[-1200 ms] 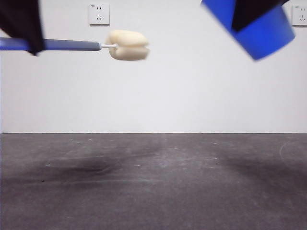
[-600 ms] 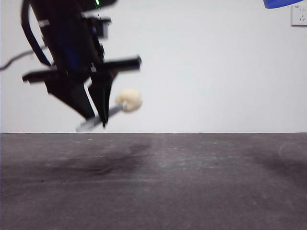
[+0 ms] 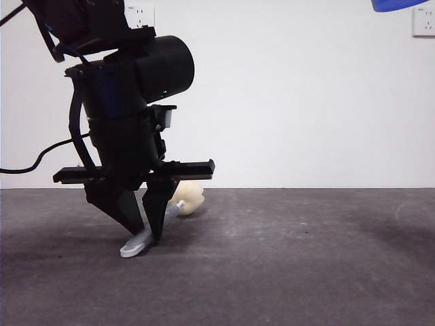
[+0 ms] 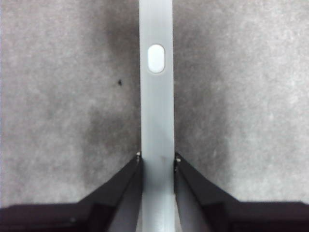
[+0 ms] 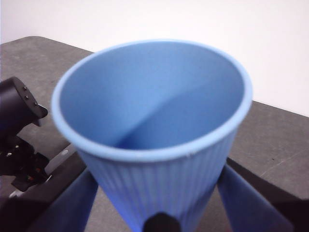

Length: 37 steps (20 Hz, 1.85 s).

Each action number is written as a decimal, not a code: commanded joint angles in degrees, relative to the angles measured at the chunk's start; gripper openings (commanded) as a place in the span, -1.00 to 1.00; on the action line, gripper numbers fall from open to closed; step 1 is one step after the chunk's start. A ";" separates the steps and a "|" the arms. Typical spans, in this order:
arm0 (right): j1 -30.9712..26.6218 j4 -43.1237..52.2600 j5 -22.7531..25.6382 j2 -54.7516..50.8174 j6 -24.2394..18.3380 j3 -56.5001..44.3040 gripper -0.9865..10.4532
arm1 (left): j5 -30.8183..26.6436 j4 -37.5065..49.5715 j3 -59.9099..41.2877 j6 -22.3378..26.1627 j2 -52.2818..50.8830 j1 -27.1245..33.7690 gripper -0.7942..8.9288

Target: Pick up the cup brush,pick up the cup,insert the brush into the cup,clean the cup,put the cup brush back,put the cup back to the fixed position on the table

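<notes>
My left gripper (image 3: 146,234) is down at the table (image 3: 306,272) on the left, shut on the grey handle of the cup brush (image 3: 178,207). The handle's end touches the table and its pale-yellow sponge head rests low behind the jaws. The left wrist view shows the handle (image 4: 156,96) pinched between both jaws of the left gripper (image 4: 157,157). The blue ribbed cup (image 5: 154,125) is held upright between the jaws of my right gripper (image 5: 157,193), high above the table. Only the cup's edge (image 3: 401,4) shows at the front view's top right corner.
A white wall with a socket (image 3: 425,20) stands behind the table. In the right wrist view the left arm (image 5: 19,145) sits below and to the left of the cup. The table's far edge (image 5: 280,121) runs behind the cup.
The left arm has come down from high on the left to the table, tilting the brush so its handle end touches the surface. The cup has risen almost out of the front view.
</notes>
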 commanded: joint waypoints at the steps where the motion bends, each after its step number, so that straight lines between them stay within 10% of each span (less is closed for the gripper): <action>1: 0.07 0.57 -0.07 -0.04 2.05 0.07 -0.86 | -0.37 1.31 -0.55 -0.37 0.37 0.17 -0.85; 7: 0.07 0.57 -0.09 0.48 3.69 0.07 -0.86 | 0.81 -0.48 -0.55 -0.35 0.37 0.44 -0.36; 19: -2.86 2.97 -2.67 12.92 10.45 0.04 -0.86 | 4.63 -1.16 -0.52 1.44 -2.58 0.52 -0.30; 22: -9.46 10.25 -10.25 19.78 10.54 -0.04 -0.86 | 7.17 -3.72 -0.52 3.08 -3.23 1.18 0.08; 29: -26.69 25.70 -30.73 38.45 8.63 -0.04 -0.86 | 7.21 -11.87 -0.52 10.43 -7.48 1.09 0.09; 37: -30.34 38.14 -35.63 52.72 2.67 -0.37 -0.86 | 7.28 -15.37 -0.52 16.28 -28.85 1.16 0.08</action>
